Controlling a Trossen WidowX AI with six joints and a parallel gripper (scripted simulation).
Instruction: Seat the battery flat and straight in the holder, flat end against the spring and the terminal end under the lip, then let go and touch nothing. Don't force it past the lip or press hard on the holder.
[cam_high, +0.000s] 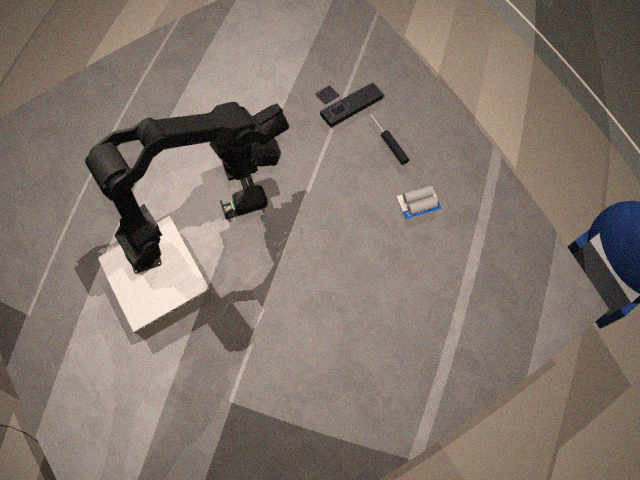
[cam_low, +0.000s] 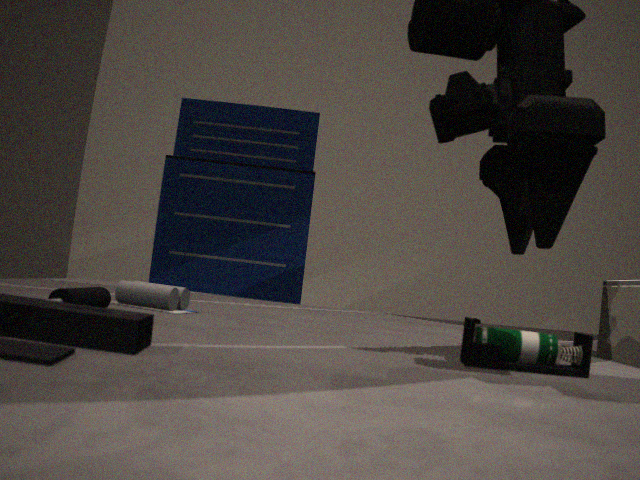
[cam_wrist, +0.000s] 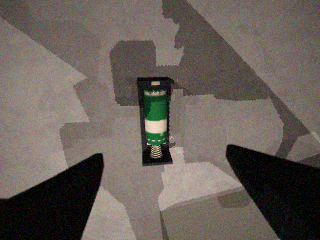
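A green battery with a white band (cam_low: 504, 342) (cam_wrist: 156, 109) lies lengthwise in the black holder (cam_low: 468, 343) (cam_wrist: 150, 161). It looks level and in line with the holder. Its flat end meets the coiled spring (cam_low: 570, 355) (cam_wrist: 156, 152). Its other end is close to the end wall with the lip; whether the terminal is under the lip is too small to tell. My gripper (cam_low: 531, 249) (cam_wrist: 166, 154) is open and empty, well above the holder and touching neither it nor the battery. In the top view the arm hides much of the holder.
Two grey cylinders (cam_high: 421, 199) (cam_low: 147, 295) lie on a blue and white packet. A screwdriver (cam_high: 395, 147) (cam_low: 85, 296), a black remote (cam_high: 359, 101) (cam_low: 77, 322) and its small cover (cam_high: 327, 94) (cam_low: 36, 351) lie farther off. The arm stands on a white block (cam_high: 170, 294).
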